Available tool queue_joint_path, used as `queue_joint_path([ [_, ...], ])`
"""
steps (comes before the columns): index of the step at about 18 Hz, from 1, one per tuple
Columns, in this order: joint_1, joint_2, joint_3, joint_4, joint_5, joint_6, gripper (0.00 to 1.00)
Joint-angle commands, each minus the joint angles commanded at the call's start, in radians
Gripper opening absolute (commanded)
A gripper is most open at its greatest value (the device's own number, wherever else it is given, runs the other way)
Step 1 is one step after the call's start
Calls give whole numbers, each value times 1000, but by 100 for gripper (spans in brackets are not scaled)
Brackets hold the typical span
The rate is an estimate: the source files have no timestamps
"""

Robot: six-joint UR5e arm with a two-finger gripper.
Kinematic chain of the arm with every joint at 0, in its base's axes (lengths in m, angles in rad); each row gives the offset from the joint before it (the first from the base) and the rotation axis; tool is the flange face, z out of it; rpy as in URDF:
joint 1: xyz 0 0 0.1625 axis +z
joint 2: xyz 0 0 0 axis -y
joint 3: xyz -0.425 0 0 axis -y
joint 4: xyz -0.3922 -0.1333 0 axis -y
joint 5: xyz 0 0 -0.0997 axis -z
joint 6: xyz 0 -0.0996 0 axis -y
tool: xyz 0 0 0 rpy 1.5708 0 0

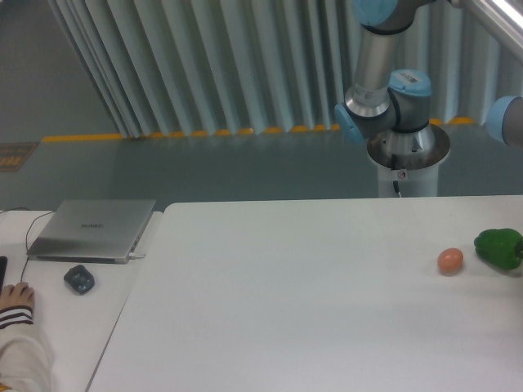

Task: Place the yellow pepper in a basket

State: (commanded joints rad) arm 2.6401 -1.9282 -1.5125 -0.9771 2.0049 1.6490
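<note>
1. Although the arm (384, 73) rises from its pedestal at the far right, its working end runs out of the right side of the view, so I cannot tell how the jaws stand.
2. The yellow pepper is nowhere to be seen, and neither is a basket; both may lie past the right edge, though that is only a guess.
3. On the white worktop (286, 294), far to the right, sit a green bell pepper (499, 247) and, just left of it, a small orange-pink fruit (449, 260), close but apart.
4. The chief risk, as I judge it, is a wrong pick: with the yellow one unseen, the green pepper is the only pepper on offer.
5. A second risk: a person's hand (16, 296) rests at the near left by a dark mouse (79, 278), so a wide swing of the arm that way could be unsafe.
6. The closed laptop (91, 228) at the left bears a small mark on its lid, too small to read.
</note>
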Motion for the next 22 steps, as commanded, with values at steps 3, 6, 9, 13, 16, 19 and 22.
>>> queue_joint_path([
  [3,-3,3,3,0,-43,-5,100],
  [6,-49,12,-1,-2,-61,-23,100],
  [9,-107,37,-29,-18,-80,-72,100],
  [13,-149,64,-43,-115,-233,-90,100],
  [16,-155,72,-43,-201,-353,-97,100],
  [19,-190,72,-43,-251,-441,-94,100],
  [22,-192,72,-43,-293,-488,-95,100],
])
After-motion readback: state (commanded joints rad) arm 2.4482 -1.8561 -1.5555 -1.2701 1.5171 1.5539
